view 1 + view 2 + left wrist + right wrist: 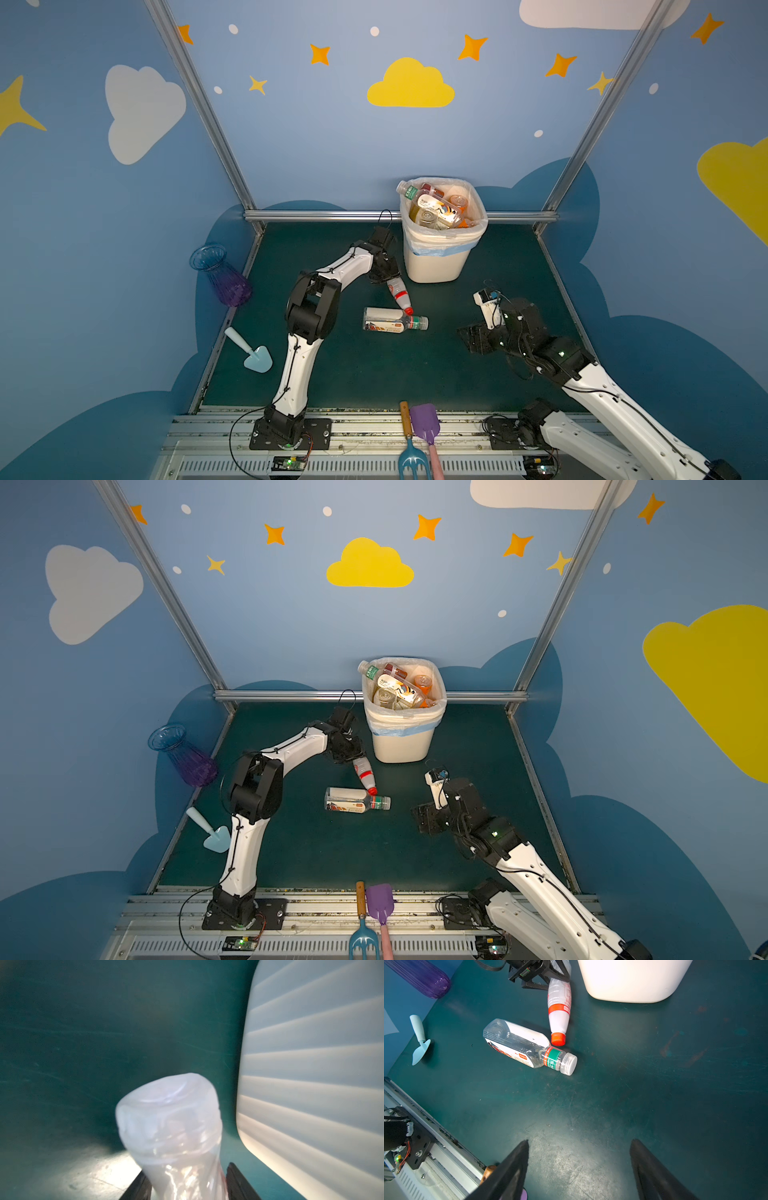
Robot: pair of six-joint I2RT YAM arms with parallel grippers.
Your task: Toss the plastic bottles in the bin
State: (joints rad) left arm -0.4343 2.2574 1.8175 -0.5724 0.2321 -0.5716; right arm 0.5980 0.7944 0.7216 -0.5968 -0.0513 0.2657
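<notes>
A white bottle with a red cap and label (398,293) (365,773) (559,1012) lies on the green mat just left of the bin (434,262) (401,742) (633,978). My left gripper (384,276) (187,1168) is shut on its base end (168,1118), close beside the bin's ribbed wall (311,1064). A clear bottle with a green neck band (390,322) (519,1043) lies beside the red cap. Several bottles (436,208) fill the bin. My right gripper (471,336) (580,1141) stands open and empty above bare mat, to the right.
A blue-purple vase (222,276) leans at the left wall. A pale blue trowel (251,351) lies near the left edge. A purple shovel (424,424) and a blue fork (409,449) lie over the front rail.
</notes>
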